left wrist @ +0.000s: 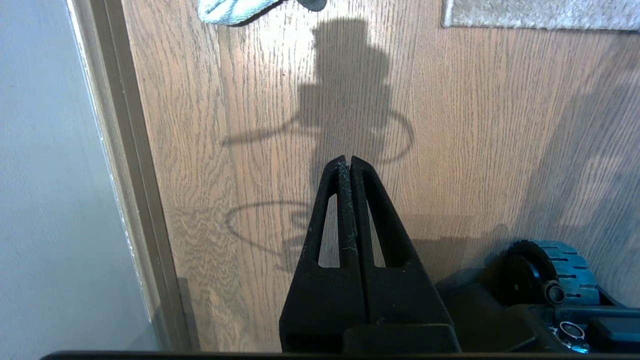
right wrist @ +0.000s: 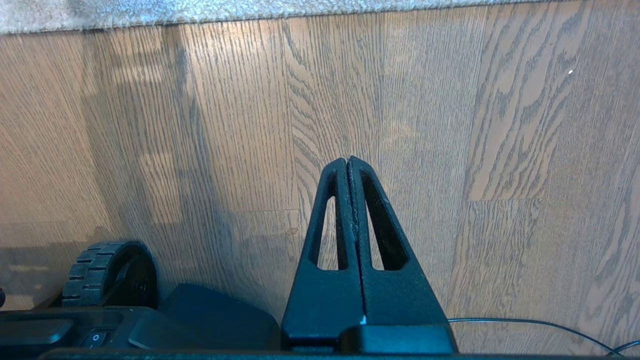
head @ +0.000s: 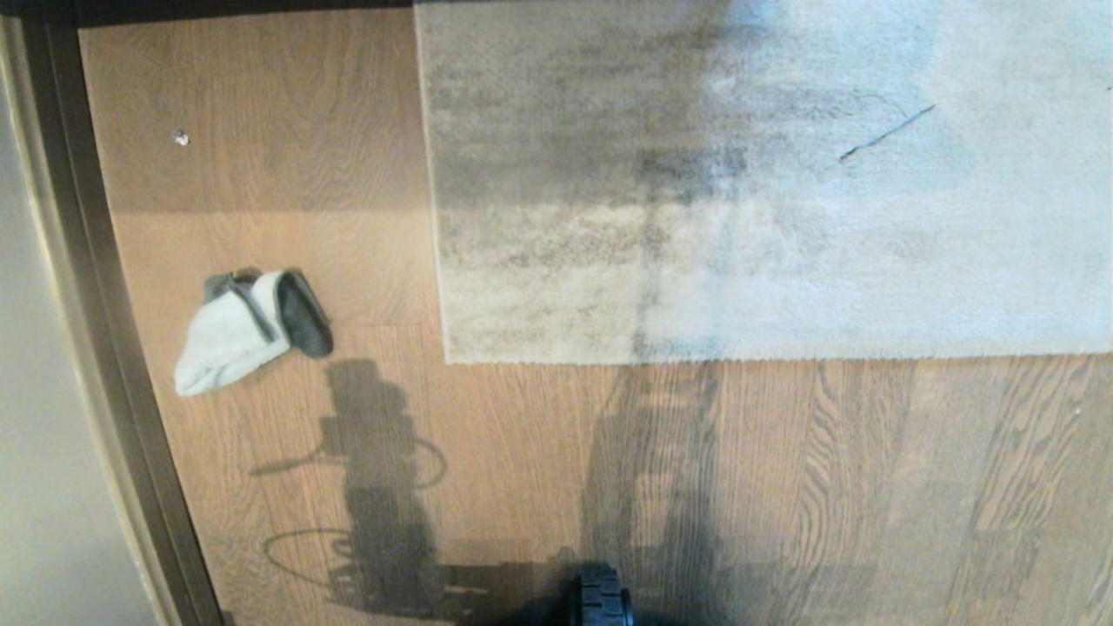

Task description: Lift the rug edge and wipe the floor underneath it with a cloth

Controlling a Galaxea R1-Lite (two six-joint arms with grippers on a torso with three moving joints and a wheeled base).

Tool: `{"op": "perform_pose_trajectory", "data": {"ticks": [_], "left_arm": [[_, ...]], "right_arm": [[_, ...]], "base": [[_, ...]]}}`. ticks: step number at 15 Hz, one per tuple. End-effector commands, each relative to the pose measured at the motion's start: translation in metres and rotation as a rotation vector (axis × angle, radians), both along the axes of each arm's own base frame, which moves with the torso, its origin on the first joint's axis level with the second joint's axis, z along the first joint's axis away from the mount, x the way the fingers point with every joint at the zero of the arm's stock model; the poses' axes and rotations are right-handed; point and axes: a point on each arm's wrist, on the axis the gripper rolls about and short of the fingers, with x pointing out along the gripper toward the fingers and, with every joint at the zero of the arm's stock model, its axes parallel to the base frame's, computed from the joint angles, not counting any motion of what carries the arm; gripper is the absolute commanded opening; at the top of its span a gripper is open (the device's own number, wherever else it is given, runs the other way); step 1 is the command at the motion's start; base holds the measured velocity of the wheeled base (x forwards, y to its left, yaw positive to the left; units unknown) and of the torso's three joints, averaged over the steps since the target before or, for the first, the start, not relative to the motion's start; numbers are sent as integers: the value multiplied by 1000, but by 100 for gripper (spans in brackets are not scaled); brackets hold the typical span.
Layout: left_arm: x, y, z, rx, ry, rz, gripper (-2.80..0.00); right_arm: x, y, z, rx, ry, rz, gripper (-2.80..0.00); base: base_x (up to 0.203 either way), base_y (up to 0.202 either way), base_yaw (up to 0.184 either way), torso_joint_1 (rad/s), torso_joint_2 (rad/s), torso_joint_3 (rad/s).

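One cloth (head: 248, 329) on the floor (head: 783, 487), one rug edge (head: 696, 358) flat, left gripper (left wrist: 349, 159) and right gripper (right wrist: 348, 160) fingers pressed together

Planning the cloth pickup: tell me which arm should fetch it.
Left. The cloth lies on the floor on the robot's left, near the skirting. It shows ahead of the left end effector, while the right end effector faces only bare floor and the rug edge. Both are shut and empty.

Sunlit wood floor (head: 783, 487) beside a pale wall (head: 43, 435).
Light brown wood-grain planks run to a dark brown skirting strip (head: 122, 391) at the foot of the plain wall; a band of shade crosses the far boards, and hard shadows fall on the nearer ones.
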Motion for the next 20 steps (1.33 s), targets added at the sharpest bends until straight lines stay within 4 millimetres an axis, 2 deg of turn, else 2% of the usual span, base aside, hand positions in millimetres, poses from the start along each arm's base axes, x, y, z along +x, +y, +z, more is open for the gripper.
{"op": "perform_pose_trajectory", "data": {"ticks": [1, 11, 12, 13, 14, 16, 17, 18, 19, 20], "left_arm": [[0, 0, 0, 0, -1, 0, -280], [0, 0, 0, -2, -1, 2, -280], [0, -1, 0, -2, -1, -40, -280], [0, -3, 0, -2, -1, -153, -280], [-1, -8, 0, -1, -1, -356, -280], [-8, -18, 0, 1, 0, -895, -280], [-12, -20, 0, 1, 0, -1068, -280], [-13, -21, 0, 1, 0, -1157, -280], [-14, -21, 0, 1, 1, -1170, -280], [-12, -20, 0, 1, 1, -1103, -280]], "right_arm": [[0, 0, 0, 0, 1, 0, -280], [0, 0, 0, 0, 1, 0, -280], [0, 0, 0, 0, 1, 0, -280], [0, 0, 0, 0, 1, 0, -280], [0, 0, 0, 0, 1, 0, -280], [0, 0, 0, 0, 1, 0, -280], [0, 0, 0, 0, 1, 0, -280], [0, 0, 0, 0, 1, 0, -280], [0, 0, 0, 0, 1, 0, -280], [0, 0, 0, 0, 1, 0, -280]], "base": [[0, 0, 0, 0, 0, 0], [0, 0, 0, 1, 2, 29], [0, 0, 0, 2, 2, 166], [0, 0, 0, 2, 2, 188], [0, 0, 0, 5, 2, 194], [0, 0, 0, 0, 2, 200], [0, 0, 0, 6, 2, 203], [0, 0, 0, 7, 2, 203], [0, 0, 0, 3, 2, 212], [0, 0, 0, 2, 0, 203]]}}
